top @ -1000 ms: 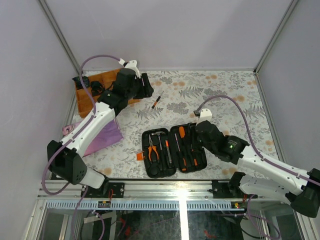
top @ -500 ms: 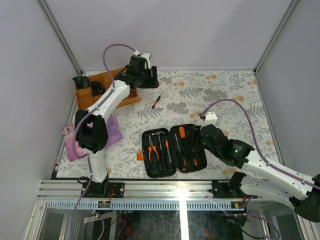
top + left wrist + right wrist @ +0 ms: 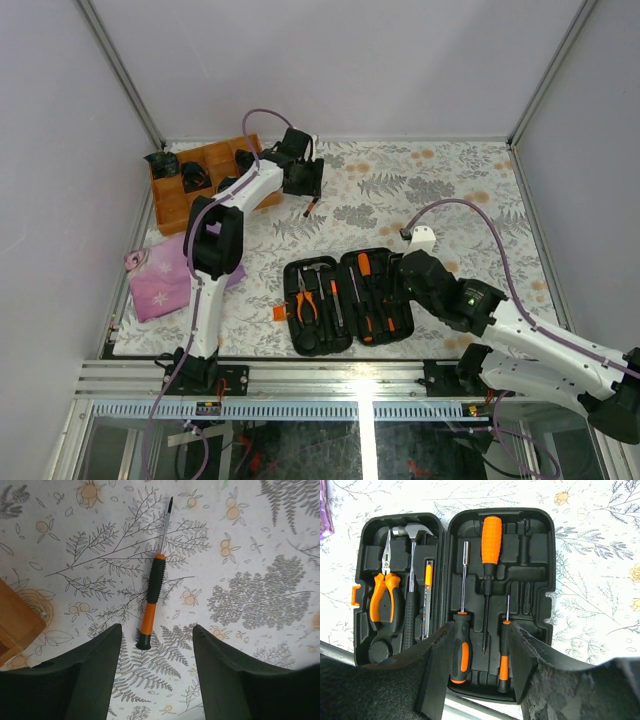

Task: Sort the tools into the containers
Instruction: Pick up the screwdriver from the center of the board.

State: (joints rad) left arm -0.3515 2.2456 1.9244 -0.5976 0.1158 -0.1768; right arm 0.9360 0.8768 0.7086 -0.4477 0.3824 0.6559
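The left tool (image 3: 156,636) is half open, empty. The thin driver (image 3: 155,582) lies slanted just ahead, so a finger could knock it away. The right tool (image 3: 477,630) is open, empty.

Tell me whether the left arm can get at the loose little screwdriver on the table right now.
Probably yes. The left gripper hangs right above the screwdriver, jaws open to either side of its handle end. Nothing lies on it, and the wooden tray sits off to one side.
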